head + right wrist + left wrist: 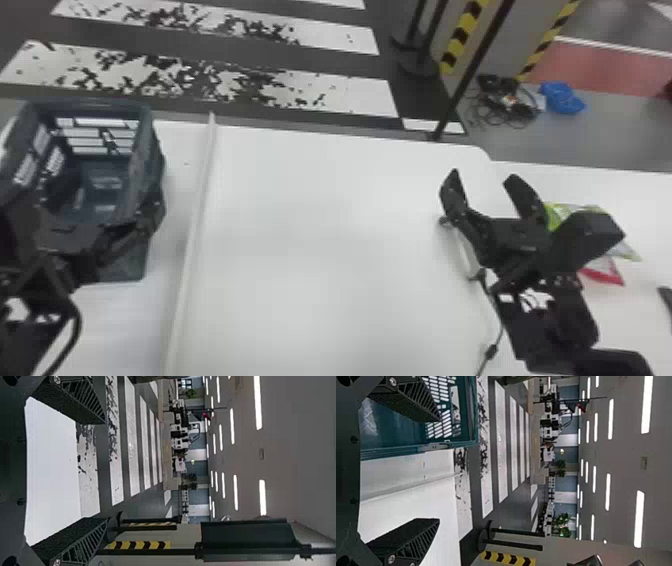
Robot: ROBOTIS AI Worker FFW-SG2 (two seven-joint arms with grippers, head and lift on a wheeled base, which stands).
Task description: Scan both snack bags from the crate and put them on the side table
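In the head view, my left gripper [82,212] is at the near end of the blue-green crate [95,102] on the left. Its fingers stand apart in the left wrist view, where the left gripper [437,470] has the crate [419,451] beside one finger. At the right of the head view, my right gripper [482,177] is open, pointing forward. Partly hidden behind its arm lie a green snack bag [556,212] and a red and white snack bag [605,272] on the side table [635,310]. The right wrist view shows nothing between the right gripper's [105,470] fingers.
A raised white strip [195,215] runs along the white table [310,250] beside the crate. A pale curved object [465,252] with a black cable is by the right gripper, near the table's right edge. Posts [472,70] stand beyond the table.
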